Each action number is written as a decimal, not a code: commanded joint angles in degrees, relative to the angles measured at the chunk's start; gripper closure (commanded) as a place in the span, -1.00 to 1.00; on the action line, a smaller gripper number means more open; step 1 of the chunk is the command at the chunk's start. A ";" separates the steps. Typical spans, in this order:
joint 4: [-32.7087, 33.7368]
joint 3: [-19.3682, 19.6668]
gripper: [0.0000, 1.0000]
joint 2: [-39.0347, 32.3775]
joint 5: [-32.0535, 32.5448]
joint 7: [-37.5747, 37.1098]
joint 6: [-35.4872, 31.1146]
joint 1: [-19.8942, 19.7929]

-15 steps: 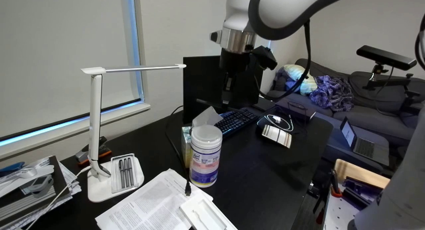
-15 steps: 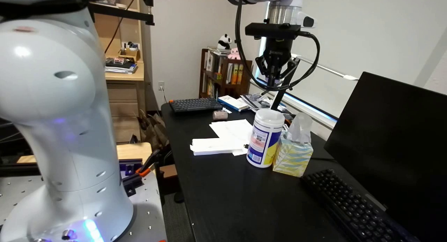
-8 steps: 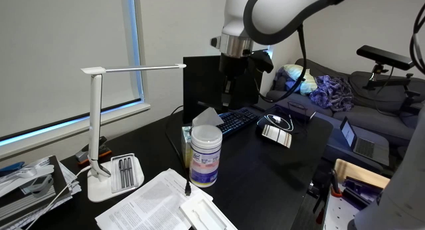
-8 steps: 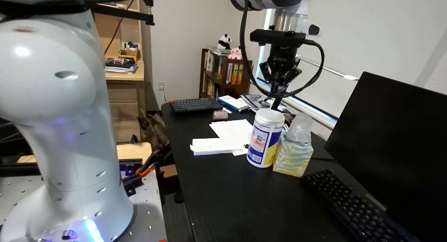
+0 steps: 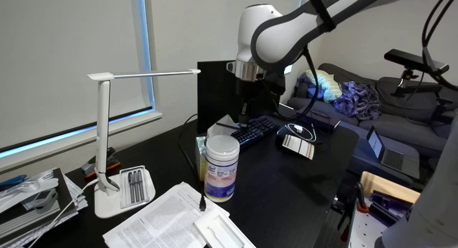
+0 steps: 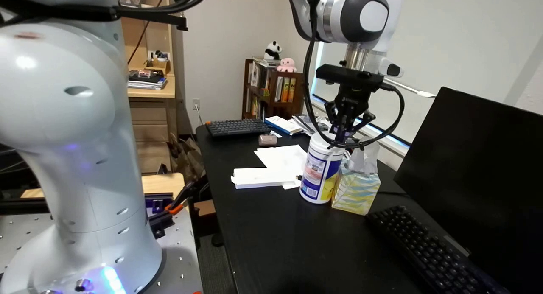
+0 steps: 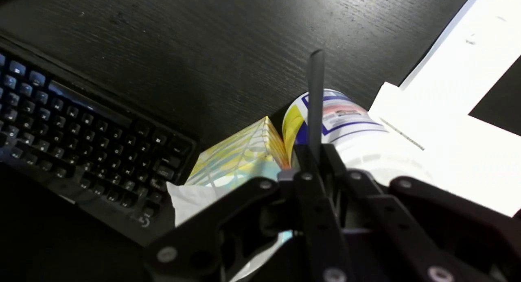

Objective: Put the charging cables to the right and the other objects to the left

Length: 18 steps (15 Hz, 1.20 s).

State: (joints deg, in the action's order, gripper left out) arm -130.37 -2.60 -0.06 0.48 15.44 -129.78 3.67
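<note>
My gripper (image 7: 315, 154) is shut on a dark grey pen-like stick (image 7: 316, 99), which sticks out past the fingertips in the wrist view. In an exterior view the gripper (image 5: 244, 123) hangs in the air with the stick (image 5: 228, 126) held roughly level in front of the tissue and keyboard. In an exterior view the gripper (image 6: 340, 137) is above and beside the wipes canister. A white charging cable (image 5: 297, 127) lies coiled on the desk's far part. A black cable's plug (image 5: 202, 204) rests on the papers. Several pens (image 5: 136, 186) lie in the lamp's tray.
The wipes canister (image 6: 321, 171) and tissue box (image 6: 355, 190) stand side by side below the gripper. A monitor (image 6: 475, 183) and keyboard (image 6: 428, 247) are close by. A desk lamp (image 5: 103, 126), papers (image 5: 161, 219) and a white box (image 5: 222, 230) are also on the desk.
My gripper has moved down with the stick still in it, toward the canister and tissue box. The things on the desk have not moved.
</note>
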 commanded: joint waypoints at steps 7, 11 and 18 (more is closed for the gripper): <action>-0.42 -2.42 0.91 -1.95 -0.53 8.84 -4.75 1.08; -0.45 -4.40 0.91 -0.88 0.36 8.07 -4.28 2.80; 0.43 -4.07 0.91 -2.03 2.24 5.35 -4.76 2.93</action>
State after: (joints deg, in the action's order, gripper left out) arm -129.44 -6.86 -2.44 0.65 22.43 -133.67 6.99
